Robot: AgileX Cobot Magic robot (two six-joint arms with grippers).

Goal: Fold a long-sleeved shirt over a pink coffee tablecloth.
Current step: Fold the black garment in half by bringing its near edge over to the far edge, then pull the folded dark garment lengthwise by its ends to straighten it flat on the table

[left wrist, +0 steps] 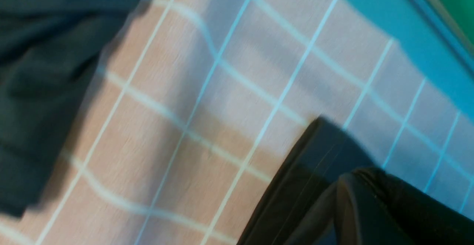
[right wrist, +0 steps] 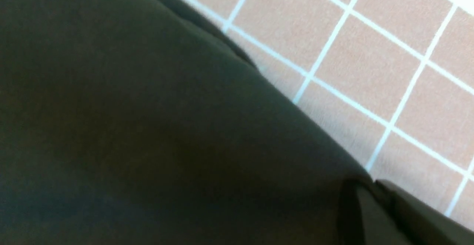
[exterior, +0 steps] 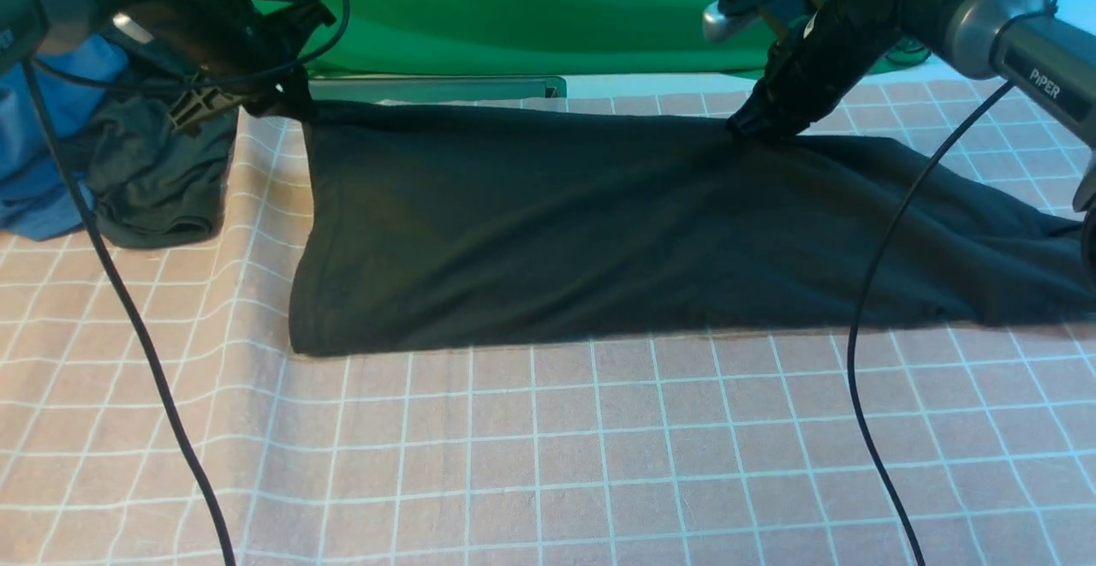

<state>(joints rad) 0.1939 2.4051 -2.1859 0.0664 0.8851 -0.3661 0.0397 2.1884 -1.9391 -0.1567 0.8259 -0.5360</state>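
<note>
1. The shirt (exterior: pixel 548 232), black and soft, lies across the middle and right of the tablecloth (exterior: pixel 548 463), a pink cloth with a thin white grid that covers the tabletop (left wrist: pixel 389 26).
2. The shirt's near edge rests flat on the tablecloth in a long straight line. Its right part is creased and runs out of the front view on the right.
3. The left end effector (exterior: pixel 291 104) is at the shirt's far left corner. Its jaws are closed and pinch the black fabric there.
4. The right end effector (exterior: pixel 752 128) comes down at an angle onto the shirt's far edge, right of centre. It is also closed, with the fabric caught between its tips.
5. The far edge of the shirt runs almost straight from one end effector to the other.
6. In the right wrist view the shirt fills most of the picture, and the grid of the tablecloth shows just beyond its edge.
7. A dark grey garment (exterior: pixel 154 181) sits crumpled at the far left of the tablecloth, apart from the shirt, with a strip of bare tablecloth between them.
8. A blue garment (exterior: pixel 38 163) lies against the dark grey garment's left side.
9. A green cloth (exterior: pixel 514 9) hangs behind the tabletop at the far side.
10. A black cable (exterior: pixel 128 309) hangs from each arm across the near part of the tablecloth.
</note>
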